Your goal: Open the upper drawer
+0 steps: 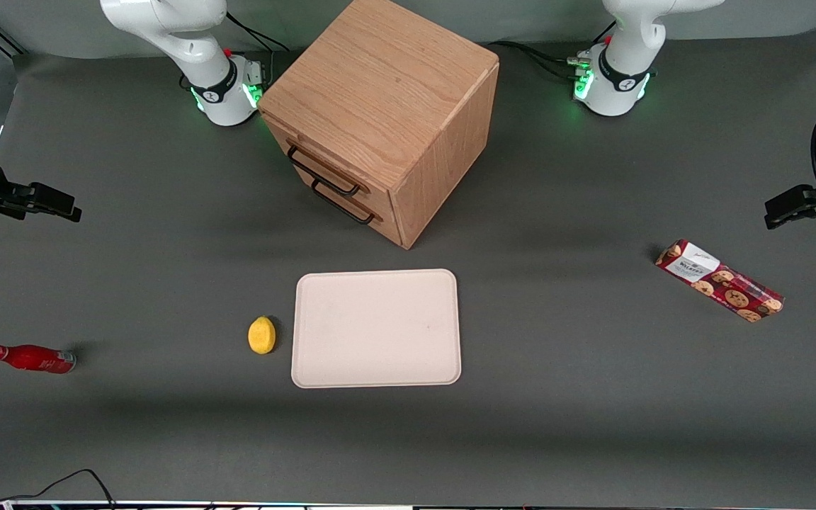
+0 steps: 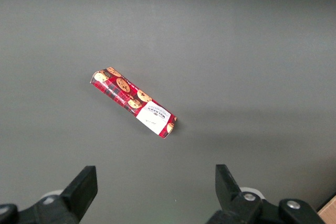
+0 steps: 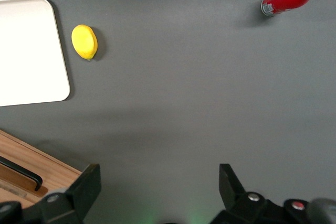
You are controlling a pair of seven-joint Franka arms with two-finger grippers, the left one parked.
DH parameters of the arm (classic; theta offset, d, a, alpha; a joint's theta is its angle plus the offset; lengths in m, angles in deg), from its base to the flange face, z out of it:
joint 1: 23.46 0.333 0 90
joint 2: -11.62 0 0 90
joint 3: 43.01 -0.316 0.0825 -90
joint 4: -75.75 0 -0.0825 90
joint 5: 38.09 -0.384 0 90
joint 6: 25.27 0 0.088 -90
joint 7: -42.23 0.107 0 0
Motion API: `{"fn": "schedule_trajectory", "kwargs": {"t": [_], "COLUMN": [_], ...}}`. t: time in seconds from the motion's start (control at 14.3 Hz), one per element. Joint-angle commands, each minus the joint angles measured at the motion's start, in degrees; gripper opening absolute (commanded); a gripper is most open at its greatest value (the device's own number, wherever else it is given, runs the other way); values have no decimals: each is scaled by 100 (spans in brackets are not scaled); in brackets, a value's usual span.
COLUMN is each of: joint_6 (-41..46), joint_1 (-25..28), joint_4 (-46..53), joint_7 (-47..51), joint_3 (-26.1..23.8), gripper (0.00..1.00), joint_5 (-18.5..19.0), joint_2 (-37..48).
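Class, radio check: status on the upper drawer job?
Gripper open, empty, over bare table toward the working arm's end. Upper drawer shut, handle untouched. Nothing blocking.

Front view: high, steep look down on whole surface (image 1: 167, 439). Right wrist view: looks down past gripper (image 3: 157, 190), fingers spread, closer; shares lemon (image 1: 261, 335) beside tray (image 1: 376, 375).

Cabinet (image 1: 387, 113) on the table (image 1: 557, 397), upper drawer (image 1: 319, 166) above its twin; tray (image 1: 377, 329) nearer the camera, lemon (image 1: 261, 334) beside it. Gripper (image 3: 157, 187) spread wide, above the table toward the working arm's end.
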Motion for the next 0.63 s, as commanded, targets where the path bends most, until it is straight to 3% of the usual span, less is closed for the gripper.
{"fn": "schedule_trajectory", "kwargs": {"t": [0.0, 0.56], "joint_6": [115, 124], "joint_1": [-49, -23], "joint_4": [165, 253], "joint_7": [54, 89], "joint_3": [-33, 38], "gripper": [100, 100], "joint_5": [50, 33], "joint_2": [-79, -97]}}
